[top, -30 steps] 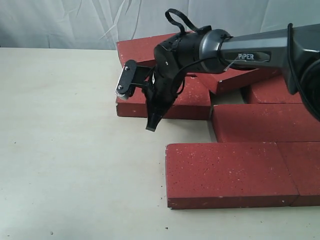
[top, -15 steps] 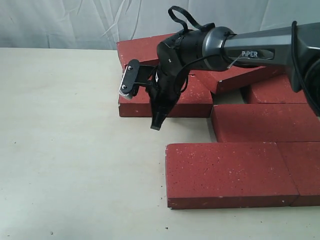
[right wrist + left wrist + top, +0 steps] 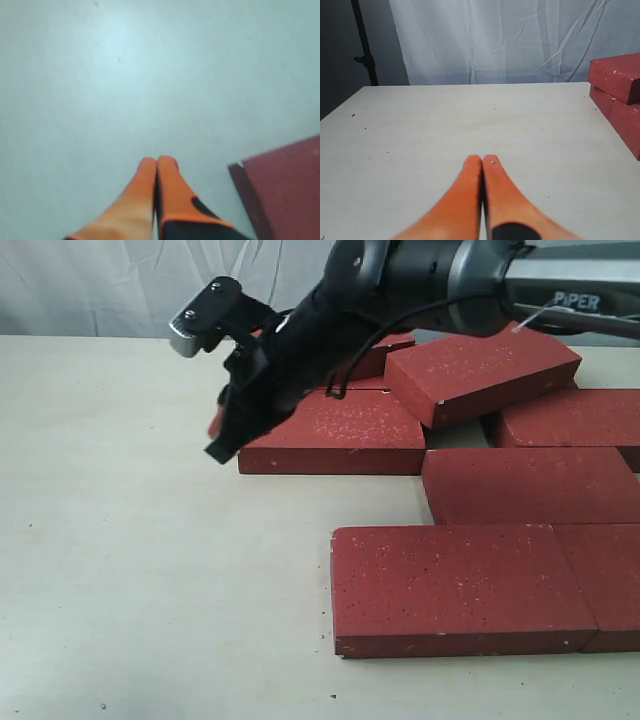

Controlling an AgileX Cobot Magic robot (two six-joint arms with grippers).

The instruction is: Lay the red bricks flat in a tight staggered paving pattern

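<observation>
Only the exterior view takes in the whole layout. The red bricks (image 3: 460, 585) lie at the right side of the pale table (image 3: 130, 540), dark red, grainy, flecked with tiny white specks. Two lie flat, end to end and touching, in the front row. Behind them another flat one (image 3: 530, 485) sits offset, and a further one (image 3: 335, 435) lies to its left. One tilted brick (image 3: 480, 370) rests slanted on top of others at the back.

The right arm (image 3: 480, 280) reaches across above the rear bricks, with "PIPER" (image 3: 578, 300) in white letters on its grey casing. The right claw (image 3: 217, 450) hangs blurred and dark over the table, just left of the bricks.

The right wrist view adds what that blur hides: the right claw (image 3: 157, 161) has its orange fingers pressed together, gripping nothing, above bare table (image 3: 100, 75), with one brick corner (image 3: 290, 190) just beside it.

Only the left wrist view shows the left claw (image 3: 482, 161). It too is closed and empty, over open table (image 3: 445, 115), well apart from two stacked bricks (image 3: 620, 75) at the edge of that view. A white curtain (image 3: 495, 40) and a black stand (image 3: 362, 45) are behind the table.
</observation>
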